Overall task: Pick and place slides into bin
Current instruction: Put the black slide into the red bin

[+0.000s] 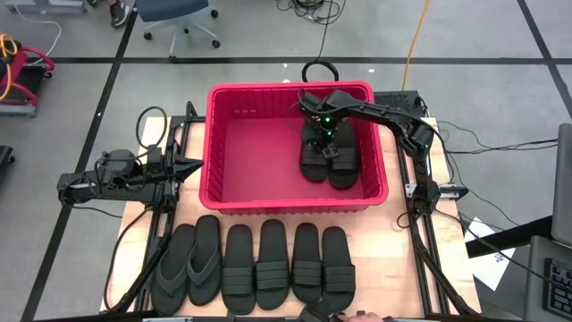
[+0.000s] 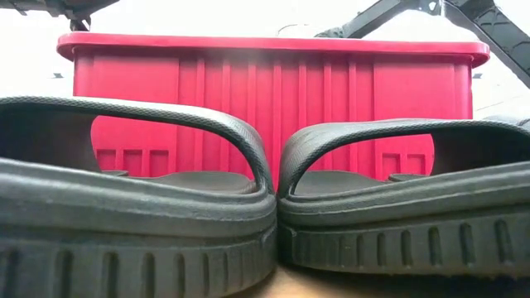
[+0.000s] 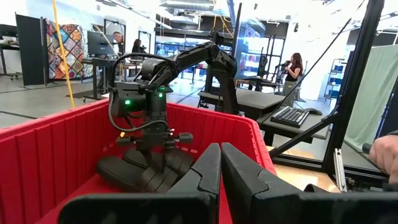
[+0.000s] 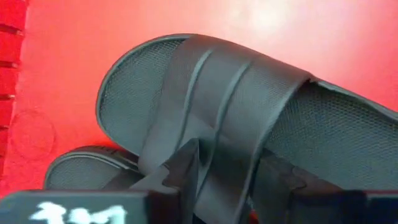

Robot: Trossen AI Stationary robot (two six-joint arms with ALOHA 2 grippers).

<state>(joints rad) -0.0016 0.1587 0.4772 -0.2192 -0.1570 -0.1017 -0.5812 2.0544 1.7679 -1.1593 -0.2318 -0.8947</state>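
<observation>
The red bin (image 1: 268, 192) stands at the table's far middle. Two black band slides (image 1: 328, 159) lie in its right part. My right gripper (image 1: 323, 136) reaches down into the bin from the right and is opening at the band of one slide (image 4: 236, 106); the second slide (image 4: 78, 167) lies beside and partly under it. Six more slides (image 1: 255, 264), the two left ones flip-flops (image 1: 188, 264), lie sole-down in a row at the near edge. My left gripper (image 1: 192, 167) is shut and empty at the bin's left side. My right gripper has the slide's ribbed band strap (image 4: 214, 155) loosely between its two fingers, close to where the band meets the sole's side. The fingers (image 3: 154, 155) come from above, pointing down. The slide lies low in the bin, one edge over the second slide.
The bin's left half is bare floor (image 1: 255, 152). The slides in the row (image 2: 132, 207) stand close against the bin's near wall (image 2: 273, 99). A person's hand (image 3: 382, 152) shows at the table's near right; people stand in the room beyond.
</observation>
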